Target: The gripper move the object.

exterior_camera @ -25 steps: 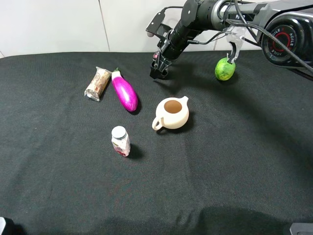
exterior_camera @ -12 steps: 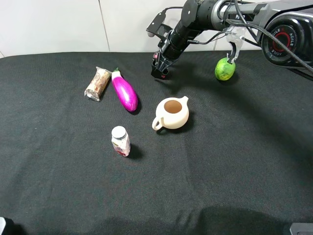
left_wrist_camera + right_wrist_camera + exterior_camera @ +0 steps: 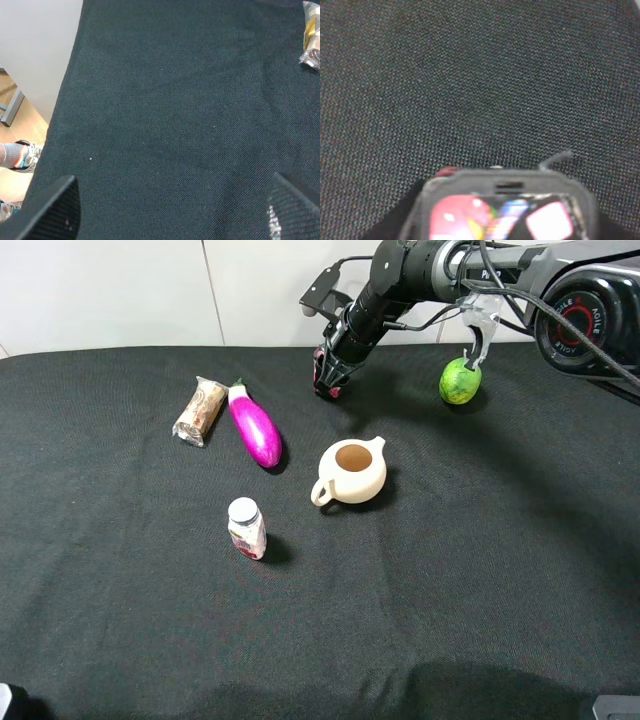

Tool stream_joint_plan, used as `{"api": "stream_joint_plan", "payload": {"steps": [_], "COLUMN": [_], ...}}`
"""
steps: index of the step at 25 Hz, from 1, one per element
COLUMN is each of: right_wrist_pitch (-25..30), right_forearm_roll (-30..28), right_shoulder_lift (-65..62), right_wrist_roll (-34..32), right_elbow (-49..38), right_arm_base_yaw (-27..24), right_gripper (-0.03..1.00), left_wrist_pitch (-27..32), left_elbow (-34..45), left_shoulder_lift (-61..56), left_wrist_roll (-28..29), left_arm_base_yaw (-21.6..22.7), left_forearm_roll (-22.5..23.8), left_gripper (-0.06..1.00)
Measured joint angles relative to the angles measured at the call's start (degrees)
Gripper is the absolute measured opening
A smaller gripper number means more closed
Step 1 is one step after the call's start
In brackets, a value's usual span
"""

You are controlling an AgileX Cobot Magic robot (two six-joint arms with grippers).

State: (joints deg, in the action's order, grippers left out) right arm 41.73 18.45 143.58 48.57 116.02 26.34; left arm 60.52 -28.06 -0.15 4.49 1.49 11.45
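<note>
The jaws of the right gripper [image 3: 331, 380] are clenched on the object [image 3: 322, 368], held near the far edge of the black cloth [image 3: 450, 570], behind the teapot [image 3: 352, 472] and apart from it; whether it touches the cloth I cannot tell. Its long axis seems to run along the fingers. The left gripper [image 3: 172, 212], jaws spread, is well away, so the carry likely falls to the right arm.

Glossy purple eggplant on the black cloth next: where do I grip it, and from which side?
Probably the thick middle of the glossy purple eggplant, straight down from above. It lies flat on the black cloth, stem toward the back, so close the jaws across its width. The brown wrapped snack bar lies close beside the stem end; avoid it.
</note>
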Motion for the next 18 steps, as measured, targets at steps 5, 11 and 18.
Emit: {"api": "stream_joint_plan", "payload": {"steps": [5, 11, 18], "right_wrist_pitch": [0.0, 0.6, 2.7], "right_forearm_roll": [0.0, 0.2, 1.8], "right_shoulder_lift": [0.0, 0.0, 0.0], "right_wrist_roll": [-0.8, -1.0, -1.3], "right_elbow": [0.0, 0.0, 0.0], "right_arm_base_yaw": [0.0, 0.0, 0.0], "right_gripper": [0.34, 0.34, 0.34], "left_wrist_pitch": [0.0, 0.0, 0.0], "left_elbow": [0.0, 0.0, 0.0], "left_shoulder_lift": [0.0, 0.0, 0.0], "left_wrist_roll": [0.0, 0.0, 0.0], "left_arm_base_yaw": [0.0, 0.0, 0.0], "left_forearm_roll": [0.0, 0.0, 0.0], "left_gripper": [0.79, 0.79, 0.79]}}
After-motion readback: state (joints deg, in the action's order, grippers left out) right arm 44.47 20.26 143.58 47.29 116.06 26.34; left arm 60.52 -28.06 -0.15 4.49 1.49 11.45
